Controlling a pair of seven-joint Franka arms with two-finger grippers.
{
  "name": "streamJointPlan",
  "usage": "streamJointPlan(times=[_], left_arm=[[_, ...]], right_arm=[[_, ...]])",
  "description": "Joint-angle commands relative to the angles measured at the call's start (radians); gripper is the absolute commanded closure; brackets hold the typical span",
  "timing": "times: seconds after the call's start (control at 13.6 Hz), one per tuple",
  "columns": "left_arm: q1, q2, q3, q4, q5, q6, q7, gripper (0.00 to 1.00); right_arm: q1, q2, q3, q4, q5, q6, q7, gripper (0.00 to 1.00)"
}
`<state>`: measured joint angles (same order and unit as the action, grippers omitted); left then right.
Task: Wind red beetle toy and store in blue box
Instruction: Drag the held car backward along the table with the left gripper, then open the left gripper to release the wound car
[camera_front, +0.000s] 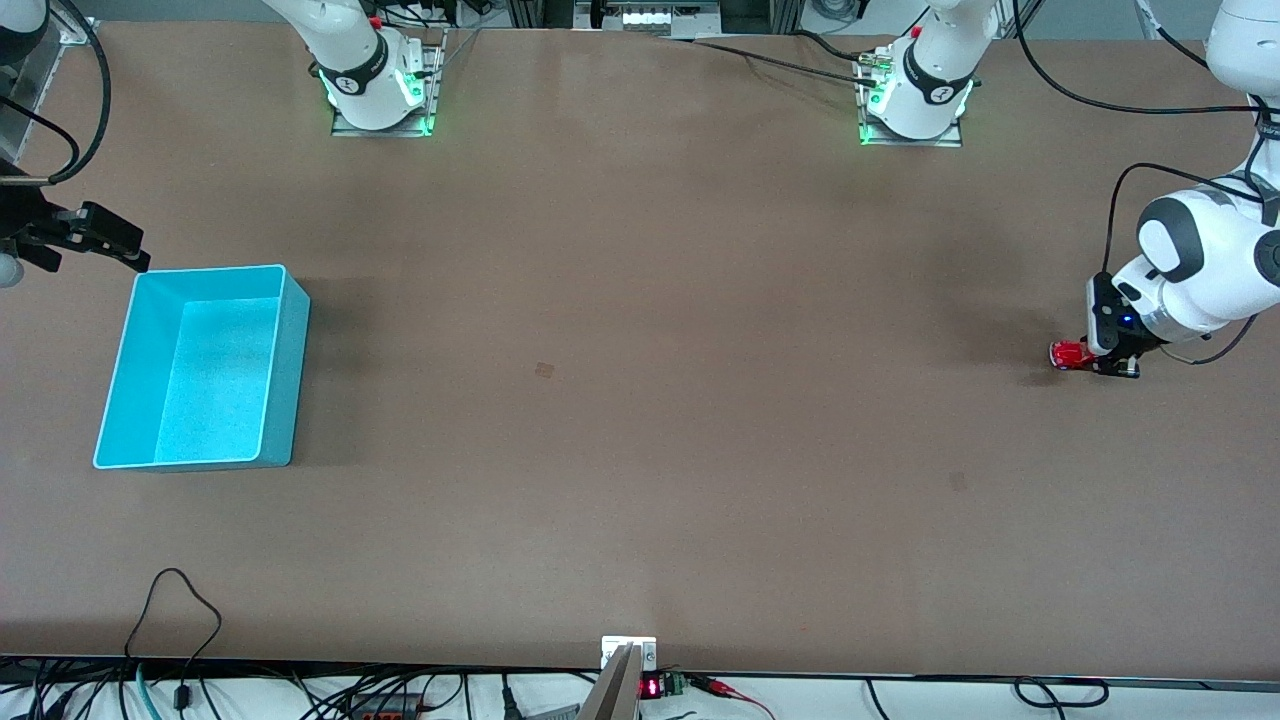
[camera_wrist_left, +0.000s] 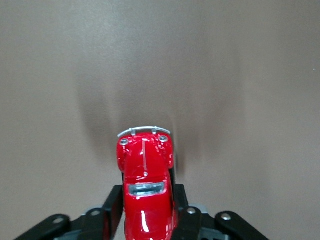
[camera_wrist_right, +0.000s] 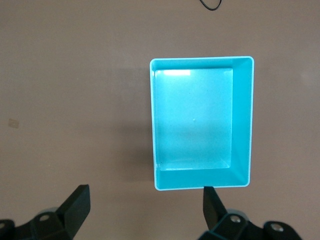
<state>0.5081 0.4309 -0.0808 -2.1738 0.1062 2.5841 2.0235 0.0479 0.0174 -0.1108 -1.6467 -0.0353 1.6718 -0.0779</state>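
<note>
The red beetle toy (camera_front: 1068, 354) is low at the table surface near the left arm's end, its silver bumper pointing away from the wrist. My left gripper (camera_front: 1102, 362) is opening around it. In the left wrist view the black fingers (camera_wrist_left: 114, 202) are on both sides of the red beetle toy (camera_wrist_left: 145, 175), and my left gripper (camera_wrist_left: 146, 202) is letting go of its rear half. The blue box (camera_front: 288, 330) stands open and empty at the right arm's end. My right gripper (camera_front: 120, 245) hangs open beside the box's rim, with nothing between its fingers. In the right wrist view the blue box (camera_wrist_right: 243, 120) lies just past my right gripper (camera_wrist_right: 145, 197).
Bare brown tabletop stretches between the toy and the box. The two arm bases (camera_front: 380, 85) (camera_front: 915, 95) stand along the farther edge. Cables and a small mount (camera_front: 628, 655) run along the edge nearest the front camera.
</note>
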Motion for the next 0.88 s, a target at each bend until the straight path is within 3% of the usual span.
streamJointPlan(times=[0.0,0.29,0.81], left_arm=[[0.018,0.031,-0.014,0.083,0.003,-0.098,0.027,0.00],[0.015,0.006,-0.050,0.183,0.001,-0.306,0.014,0.00],[0.018,-0.081,-0.059,0.178,0.001,-0.444,-0.120,0.00]], right_arm=[[-0.005,-0.010,0.003,-0.002,0.015,-0.010,0.010,0.00],[-0.005,-0.008,0.003,-0.002,0.017,-0.009,0.010,0.00],[-0.005,-0.008,0.003,-0.002,0.017,-0.009,0.010,0.00]])
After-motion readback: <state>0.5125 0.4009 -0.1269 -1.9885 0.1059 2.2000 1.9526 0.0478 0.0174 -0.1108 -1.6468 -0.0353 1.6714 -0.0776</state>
